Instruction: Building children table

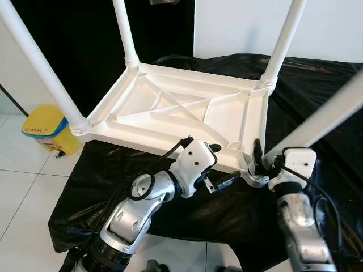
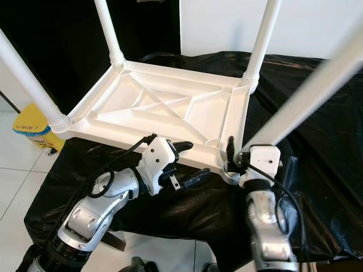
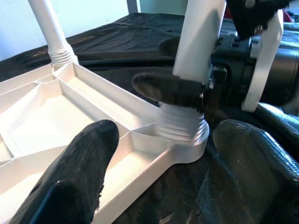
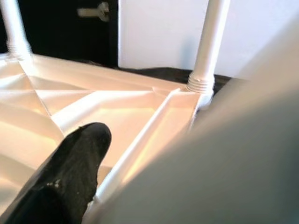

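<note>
A white plastic children's table (image 1: 142,122) lies upside down on a black cloth. Three legs stand in its corners: far left (image 1: 126,34), far right (image 1: 281,45) and near left (image 1: 39,68). The fourth leg (image 1: 323,119) leans at the near right corner, its threaded end (image 3: 182,128) at the corner socket. My right gripper (image 1: 262,165) is shut on this leg just above the thread. My left gripper (image 1: 222,164) is open beside the table's near edge, left of that socket, with nothing between its fingers (image 3: 79,172).
The black cloth (image 1: 317,85) covers the low surface under the table and hangs over its front. A yellow container (image 1: 48,127) stands on the white tiled floor at the left. A white wall (image 1: 238,25) is behind.
</note>
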### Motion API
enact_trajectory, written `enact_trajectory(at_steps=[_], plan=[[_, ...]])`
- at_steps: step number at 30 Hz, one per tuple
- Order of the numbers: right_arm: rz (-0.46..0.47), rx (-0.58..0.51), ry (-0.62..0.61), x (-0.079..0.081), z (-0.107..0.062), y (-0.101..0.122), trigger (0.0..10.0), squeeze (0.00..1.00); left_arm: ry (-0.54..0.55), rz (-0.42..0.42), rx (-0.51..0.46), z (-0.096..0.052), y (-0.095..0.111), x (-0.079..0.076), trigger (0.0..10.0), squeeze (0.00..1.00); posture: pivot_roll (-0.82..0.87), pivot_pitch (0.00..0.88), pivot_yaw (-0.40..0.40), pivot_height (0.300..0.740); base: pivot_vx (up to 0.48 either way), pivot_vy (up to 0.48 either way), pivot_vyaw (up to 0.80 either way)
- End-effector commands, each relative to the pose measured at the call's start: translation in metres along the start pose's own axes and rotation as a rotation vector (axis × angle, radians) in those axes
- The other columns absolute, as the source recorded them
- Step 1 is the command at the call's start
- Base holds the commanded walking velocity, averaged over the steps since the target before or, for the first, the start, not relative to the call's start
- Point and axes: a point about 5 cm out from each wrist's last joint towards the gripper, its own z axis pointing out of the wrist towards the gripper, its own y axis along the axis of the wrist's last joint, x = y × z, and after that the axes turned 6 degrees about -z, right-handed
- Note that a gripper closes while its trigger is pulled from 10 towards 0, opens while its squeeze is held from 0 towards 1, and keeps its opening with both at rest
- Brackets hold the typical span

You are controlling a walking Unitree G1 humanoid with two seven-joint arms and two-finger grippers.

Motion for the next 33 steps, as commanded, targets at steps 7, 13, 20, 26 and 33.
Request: enact_trajectory(at_steps=[7, 13, 20, 26, 33], plan=[[0.037, 0.029, 0.253, -0.004, 0.007, -0.004, 2.6, 0.0, -0.012, 0.01, 0.01, 0.003, -0.003, 0.001, 10.0, 0.0, -0.16, 0.109, 0.049, 0.74, 0.0, 0.0, 0.0], [0.04, 0.03, 0.298, -0.01, 0.012, -0.005, 0.0, 0.0, -0.003, 0.014, 0.007, 0.004, -0.002, 0.003, 10.0, 0.0, -0.15, 0.111, 0.041, 0.74, 0.0, 0.0, 0.0], [0.002, 0.007, 0.376, -0.008, 0.009, -0.001, 0.0, 0.0, 0.012, 0.013, 0.006, 0.002, -0.002, 0.004, 10.0, 0.0, -0.14, 0.117, 0.039, 0.74, 0.0, 0.0, 0.0], [0.0, -0.004, 0.369, -0.001, 0.004, 0.0, 0.1, 0.0, 0.013, 0.013, 0.007, 0.001, -0.002, 0.004, 10.0, 0.0, -0.14, 0.122, 0.042, 0.74, 0.0, 0.0, 0.0], [0.009, 0.003, 0.313, 0.013, -0.009, -0.005, 10.0, 0.0, 0.012, 0.012, 0.007, 0.001, -0.001, 0.004, 10.0, 0.0, -0.14, 0.128, 0.048, 0.74, 0.0, 0.0, 0.0]])
